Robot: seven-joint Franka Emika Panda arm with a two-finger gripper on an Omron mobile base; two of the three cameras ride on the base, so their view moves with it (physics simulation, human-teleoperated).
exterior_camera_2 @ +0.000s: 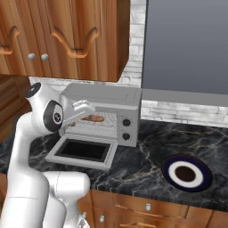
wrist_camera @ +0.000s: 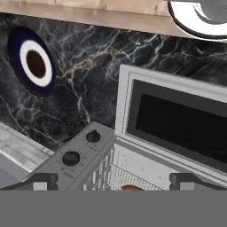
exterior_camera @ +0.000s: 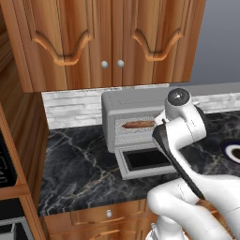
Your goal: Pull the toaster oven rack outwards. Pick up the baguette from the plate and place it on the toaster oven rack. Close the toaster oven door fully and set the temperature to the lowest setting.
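Observation:
The toaster oven (exterior_camera: 112,105) (exterior_camera_2: 111,95) stands on the counter with the toaster oven door (exterior_camera: 143,160) (exterior_camera_2: 84,151) (wrist_camera: 177,119) folded down flat. Inside the cavity, the baguette (exterior_camera: 138,124) (exterior_camera_2: 93,118) lies on the toaster oven rack (exterior_camera: 129,134) (exterior_camera_2: 95,128) (wrist_camera: 128,168); just its tip (wrist_camera: 131,188) peeks out in the hand view. My gripper (wrist_camera: 114,181) (exterior_camera_2: 82,111) hovers above the oven's front opening, open and with nothing in it, fingertips (wrist_camera: 44,181) wide apart. The plate (exterior_camera_2: 176,181) (wrist_camera: 33,33) (exterior_camera: 232,145) lies bare on the counter to the oven's right.
Two black knobs (exterior_camera_2: 126,122) (wrist_camera: 71,158) sit on the oven's right panel. Wooden wall cabinets (exterior_camera: 108,37) hang above the oven. Dark marble counter (exterior_camera: 75,168) runs left of the oven and between oven and plate. Drawers (exterior_camera_2: 147,207) line the counter front.

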